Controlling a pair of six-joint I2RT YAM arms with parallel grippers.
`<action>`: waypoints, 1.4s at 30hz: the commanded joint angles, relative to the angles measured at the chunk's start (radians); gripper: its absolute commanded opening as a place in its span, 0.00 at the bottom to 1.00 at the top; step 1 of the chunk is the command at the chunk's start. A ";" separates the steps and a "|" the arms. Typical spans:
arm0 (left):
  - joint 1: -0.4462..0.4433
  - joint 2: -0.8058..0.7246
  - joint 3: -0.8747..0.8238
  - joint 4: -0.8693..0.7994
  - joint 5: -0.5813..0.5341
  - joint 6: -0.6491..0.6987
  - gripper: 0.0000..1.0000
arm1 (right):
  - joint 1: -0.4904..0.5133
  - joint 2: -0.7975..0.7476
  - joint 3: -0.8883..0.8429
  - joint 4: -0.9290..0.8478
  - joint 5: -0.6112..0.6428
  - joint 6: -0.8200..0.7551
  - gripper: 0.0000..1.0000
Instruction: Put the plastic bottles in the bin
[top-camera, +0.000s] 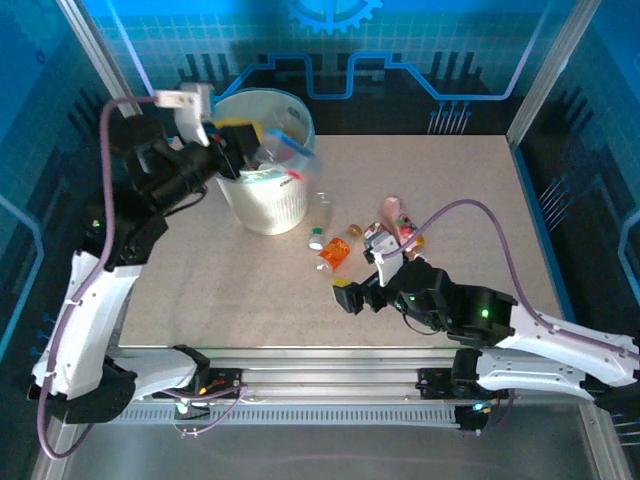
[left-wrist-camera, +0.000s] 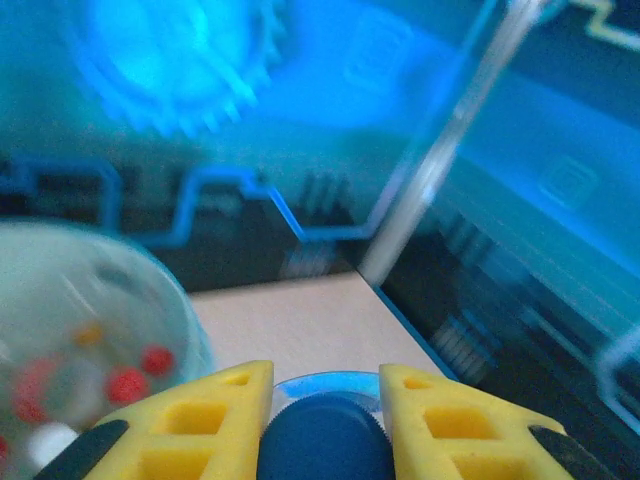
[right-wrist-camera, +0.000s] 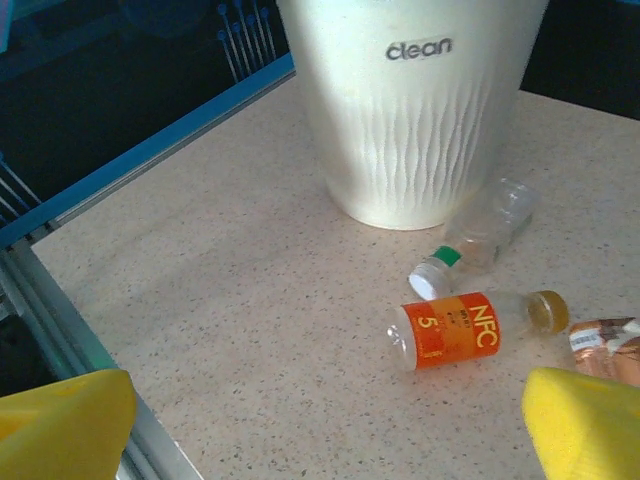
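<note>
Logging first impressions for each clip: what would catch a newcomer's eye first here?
The left gripper, at the far left of the table, holds a blue-capped bottle at the rim of the whitish bin, which already has red-capped bottles inside. Near the table's middle, an orange-labelled NFC bottle and a clear bottle lie on their sides, with the right gripper open on their near side.
</note>
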 joint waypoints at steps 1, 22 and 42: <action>0.050 0.092 0.078 -0.059 -0.221 0.179 0.00 | 0.012 -0.029 0.043 -0.023 0.074 -0.046 1.00; 0.126 0.475 0.171 -0.087 -0.416 0.564 0.00 | 0.014 -0.008 0.056 -0.143 0.077 0.070 0.96; 0.021 0.564 0.291 -0.221 -0.104 0.391 0.56 | 0.014 0.027 0.075 -0.150 0.107 0.046 0.96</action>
